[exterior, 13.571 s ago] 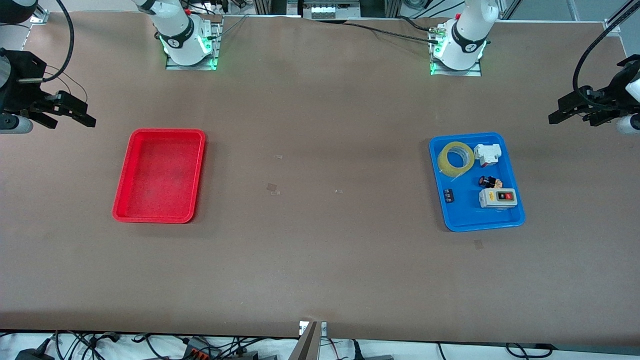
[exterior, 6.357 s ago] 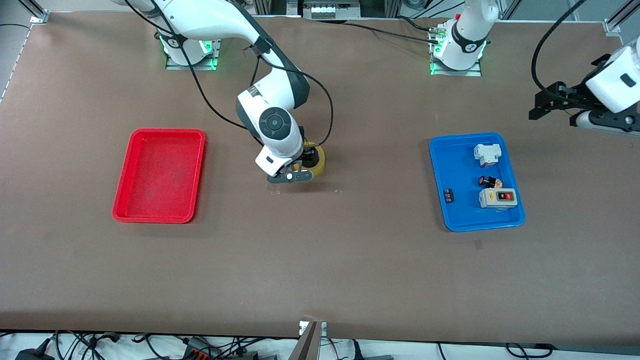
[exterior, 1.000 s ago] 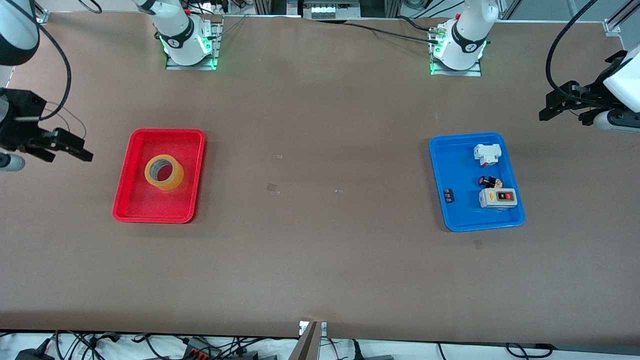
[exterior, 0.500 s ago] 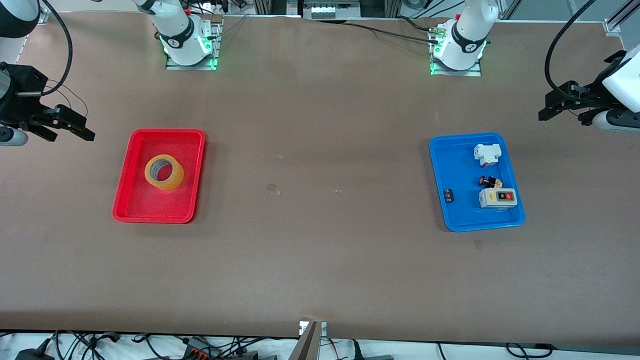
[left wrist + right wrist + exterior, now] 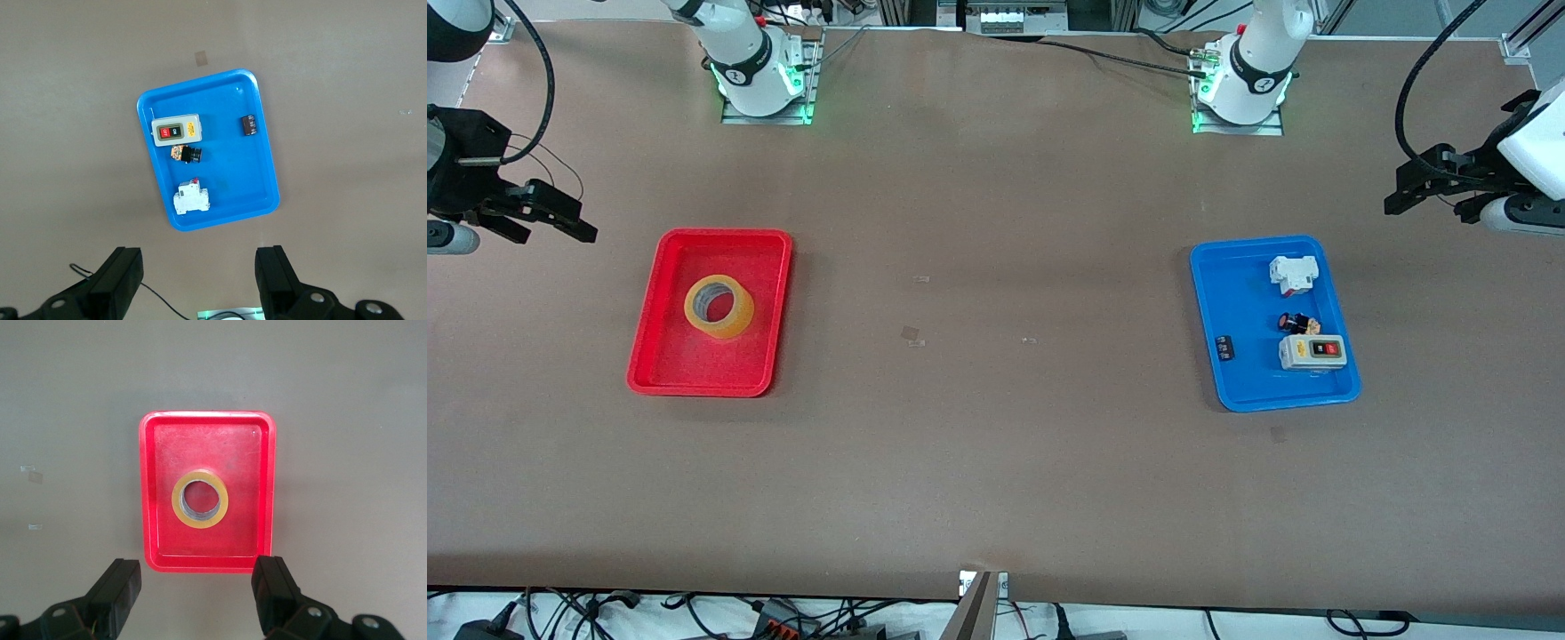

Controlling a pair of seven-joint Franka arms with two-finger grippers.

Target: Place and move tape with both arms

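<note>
- Tape (image 5: 719, 306) lying flat in the red tray (image 5: 660, 311), ring hole facing up, about midway across the tray and slightly toward the tray end farther from the front camera; seen the same way from the right wrist (image 5: 200, 499), with bare red floor (image 5: 247, 453) all around it.
- Red tray resting on the brown bench (image 5: 996, 444) toward the right arm's end.
- Right claw (image 5: 551, 213) up in the air over bare bench at the right arm's end, just outside the red tray; fingers (image 5: 117, 587) spread wide, nothing between them.
- Left claw (image 5: 1414, 191) up in the air over bare bench at the left arm's end, off the corner of the blue tray (image 5: 1209, 293); fingers (image 5: 273, 273) spread wide, nothing held.
- Blue tray on the bench toward the left arm's end, well apart from the red tray.
- In the blue tray: white breaker-like block (image 5: 1294, 274) at the end farther from the front camera; small black-and-red button part (image 5: 1296, 323) nearer; grey switch box (image 5: 1312, 352) with red and black buttons nearer again; small black piece (image 5: 1225, 348) by the tray wall facing the bench's middle.
- Same four items visible from the left wrist: switch box (image 5: 176, 131), button part (image 5: 187, 154), white block (image 5: 191, 199), black piece (image 5: 249, 125).
- Both arm bases lit green at the bench edge farthest from the front camera: right arm base (image 5: 760, 84), left arm base (image 5: 1240, 93).
</note>
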